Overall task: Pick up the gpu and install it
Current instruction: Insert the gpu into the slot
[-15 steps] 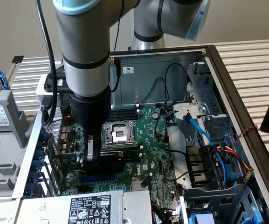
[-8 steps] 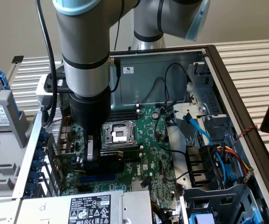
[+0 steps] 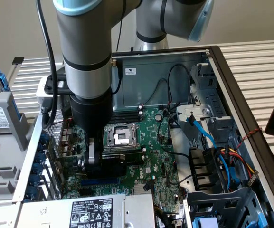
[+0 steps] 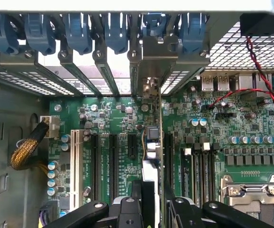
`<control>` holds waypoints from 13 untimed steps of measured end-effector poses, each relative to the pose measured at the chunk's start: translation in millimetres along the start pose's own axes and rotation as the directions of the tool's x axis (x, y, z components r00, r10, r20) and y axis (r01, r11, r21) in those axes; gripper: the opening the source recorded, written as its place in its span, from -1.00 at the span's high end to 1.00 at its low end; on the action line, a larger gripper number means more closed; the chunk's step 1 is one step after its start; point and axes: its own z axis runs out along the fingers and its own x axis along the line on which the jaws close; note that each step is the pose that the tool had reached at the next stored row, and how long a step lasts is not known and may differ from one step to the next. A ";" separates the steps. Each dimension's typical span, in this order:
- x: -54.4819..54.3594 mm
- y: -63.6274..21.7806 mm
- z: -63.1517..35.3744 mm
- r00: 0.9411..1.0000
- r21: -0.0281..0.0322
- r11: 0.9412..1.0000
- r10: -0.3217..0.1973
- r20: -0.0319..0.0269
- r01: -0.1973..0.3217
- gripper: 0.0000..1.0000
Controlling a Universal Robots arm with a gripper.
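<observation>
The open computer case (image 3: 224, 66) lies flat under me, with the big green motherboard (image 3: 151, 137) on its floor, and I am reaching down into it on the exterior view's left side, near the rear wall with its row of blue slot clips (image 4: 118, 31). The pickup is done, I judge: the gpu (image 3: 120, 164) is off the table and in my grasp, hanging low over the board just beside the processor socket (image 3: 120, 137). My claw (image 3: 93, 161) is partly closed, its jaws pinching the card between them. From my wrist I see the gpu (image 4: 153, 142) edge-on, running straight out from my claw (image 4: 151, 205) towards the rear wall, where its silver bracket (image 4: 151, 59) stands in one of the rear openings. The card lines up between the long black expansion slots (image 4: 112, 152). Whether its edge has gone fully home into a slot I cannot tell, so I count the install as unfinished.
</observation>
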 end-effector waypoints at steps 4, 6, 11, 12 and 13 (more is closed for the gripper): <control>0.6 0.0 -0.1 1.000 0.000 1.000 0.000 0.000 0.000 0.45; 0.6 0.0 0.0 1.000 0.001 1.000 0.000 -0.001 0.000 0.45; 0.7 0.0 0.0 1.000 0.001 1.000 0.000 -0.003 0.000 0.45; 0.7 0.0 0.2 1.000 0.001 1.000 0.000 -0.004 0.000 0.45; 0.7 0.0 0.5 1.000 0.001 1.000 0.000 -0.005 0.000 0.45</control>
